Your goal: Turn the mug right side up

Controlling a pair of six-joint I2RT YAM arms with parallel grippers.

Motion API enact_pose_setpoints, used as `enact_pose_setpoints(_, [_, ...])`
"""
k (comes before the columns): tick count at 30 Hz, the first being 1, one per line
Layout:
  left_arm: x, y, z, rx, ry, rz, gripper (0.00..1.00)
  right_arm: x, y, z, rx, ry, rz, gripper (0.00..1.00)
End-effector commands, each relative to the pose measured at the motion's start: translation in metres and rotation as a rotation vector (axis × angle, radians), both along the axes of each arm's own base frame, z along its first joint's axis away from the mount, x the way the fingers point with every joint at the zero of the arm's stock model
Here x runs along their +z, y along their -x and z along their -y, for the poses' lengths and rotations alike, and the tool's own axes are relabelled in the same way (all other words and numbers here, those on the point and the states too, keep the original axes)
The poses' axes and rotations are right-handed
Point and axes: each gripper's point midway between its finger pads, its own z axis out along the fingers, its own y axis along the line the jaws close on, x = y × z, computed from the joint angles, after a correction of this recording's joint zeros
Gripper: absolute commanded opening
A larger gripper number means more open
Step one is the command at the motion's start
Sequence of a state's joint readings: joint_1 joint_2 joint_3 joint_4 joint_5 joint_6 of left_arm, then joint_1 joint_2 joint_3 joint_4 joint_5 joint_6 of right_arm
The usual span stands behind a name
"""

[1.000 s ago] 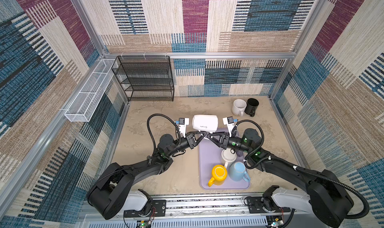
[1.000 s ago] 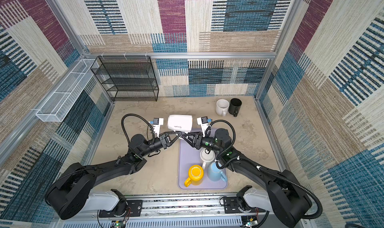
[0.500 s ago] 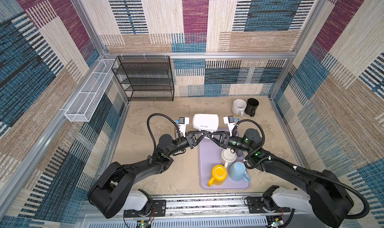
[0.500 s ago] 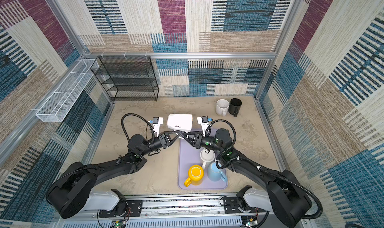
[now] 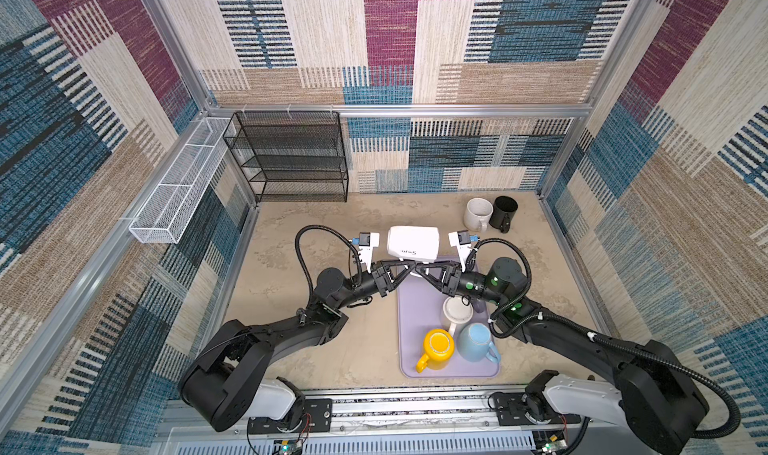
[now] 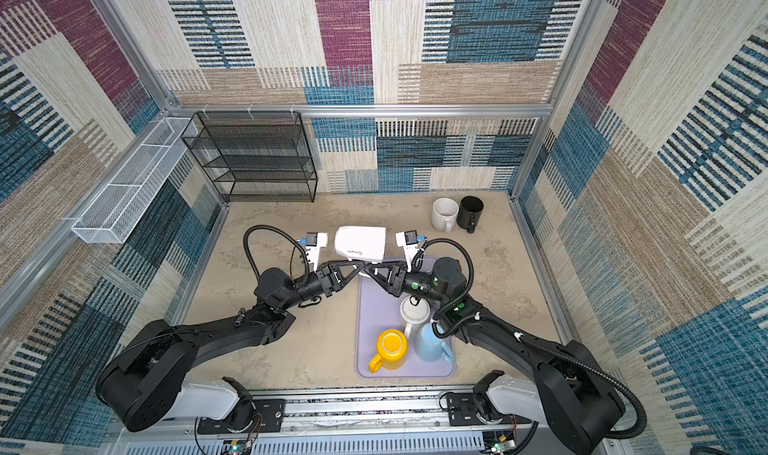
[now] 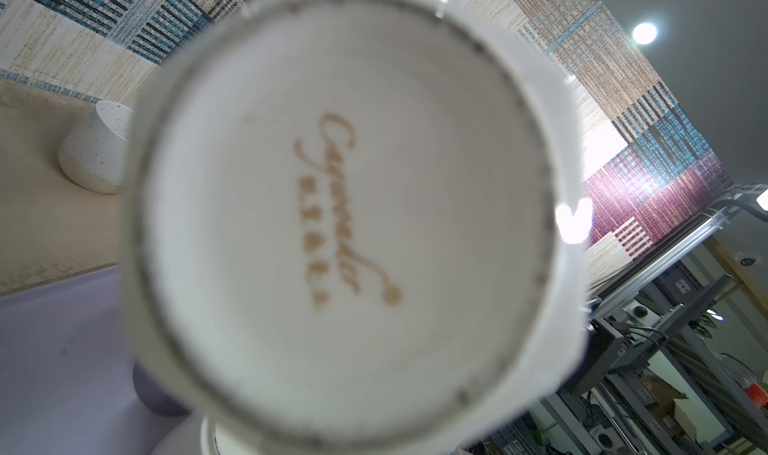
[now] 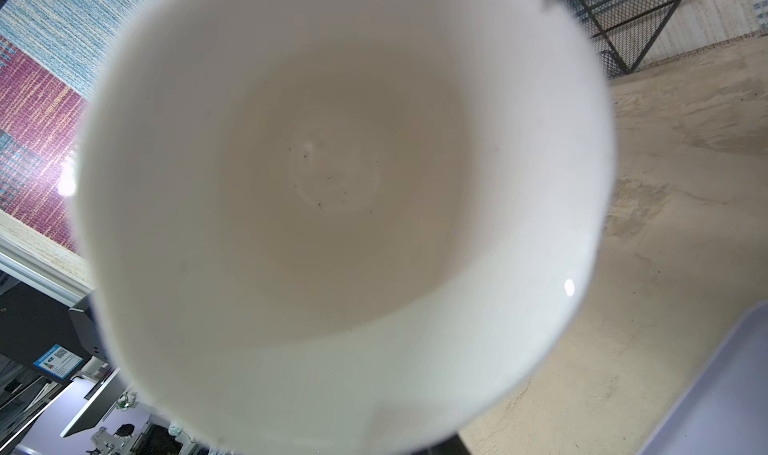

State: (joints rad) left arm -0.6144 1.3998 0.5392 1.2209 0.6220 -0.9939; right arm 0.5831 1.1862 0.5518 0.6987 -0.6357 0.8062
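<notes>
White mug (image 5: 412, 244) sideways in both jaws

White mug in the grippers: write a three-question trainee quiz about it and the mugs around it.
1. Which wrist camera looks into the mouth of the white mug? A left, B right.
2. True or false: the white mug stands upright on the tray.
3. Fill in: by the back wall, a speckled mug stands beside a ___ mug.
Key: 1 B. 2 False: it is held sideways off the table. 3 black mug.
</notes>
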Motion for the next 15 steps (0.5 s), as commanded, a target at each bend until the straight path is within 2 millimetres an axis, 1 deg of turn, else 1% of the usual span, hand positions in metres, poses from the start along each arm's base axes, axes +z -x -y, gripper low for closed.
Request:
enact_pose_setpoints(1, [0.0143, 0.0097, 0.0011, -0.043, 0.032, 0.064, 0.0, 0.0257, 0.0088, 0.0009, 0.026, -0.066, 0.086, 0.17])
enact_pose_setpoints(3, [0.0141, 0.01, 0.0016, -0.046, 0.031, 0.063, 0.0, 0.0258, 0.0089, 0.002, 0.019, -0.067, 0.087, 0.14])
enact_pose_setpoints(6, [0.0146, 0.0103, 0.0016, -0.049, 0.032, 0.062, 0.0, 0.0264, 0.0093, 0.0035, 0.012, -0.068, 0.091, 0.05])
enact_pose_setpoints(10, [0.0146, 0.0101, 0.0015, -0.048, 0.034, 0.058, 0.01, 0.0263, 0.0102, 0.0048, 0.008, -0.066, 0.093, 0.0])
enact_pose_setpoints(14, [0.0158, 0.0098, 0.0005, -0.046, 0.037, 0.059, 0.11, 0.0244, 0.0111, 0.0057, 0.005, -0.06, 0.092, 0.0])
enact_pose_setpoints(15, [0.0163, 0.0102, 0.0006, -0.045, 0.038, 0.06, 0.15, 0.0239, 0.0117, 0.006, 0.005, -0.058, 0.092, 0.0])
